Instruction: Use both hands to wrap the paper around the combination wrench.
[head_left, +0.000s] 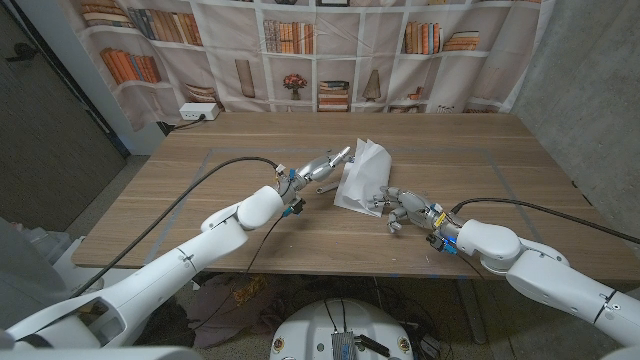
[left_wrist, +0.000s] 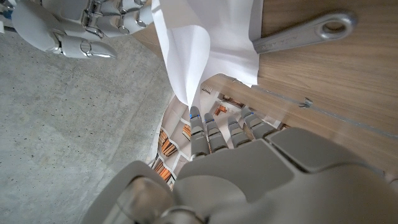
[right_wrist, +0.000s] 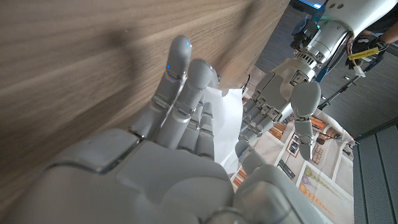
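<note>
Near the frame's middle the paper (head_left: 362, 176) stands on the table (head_left: 200, 190), with the wrench (head_left: 327, 188) lying at its lower left, the left hand (head_left: 322, 167) to its left, and the right hand (head_left: 401, 209) at its lower right.

bare table (head_left: 200, 190) left of raised paper (head_left: 365, 172), wrench (head_left: 327, 188) beneath

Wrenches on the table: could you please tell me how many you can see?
1. The combination wrench lies on the table beside the left robot hand, partly under the white paper. The paper may hide something else.
</note>
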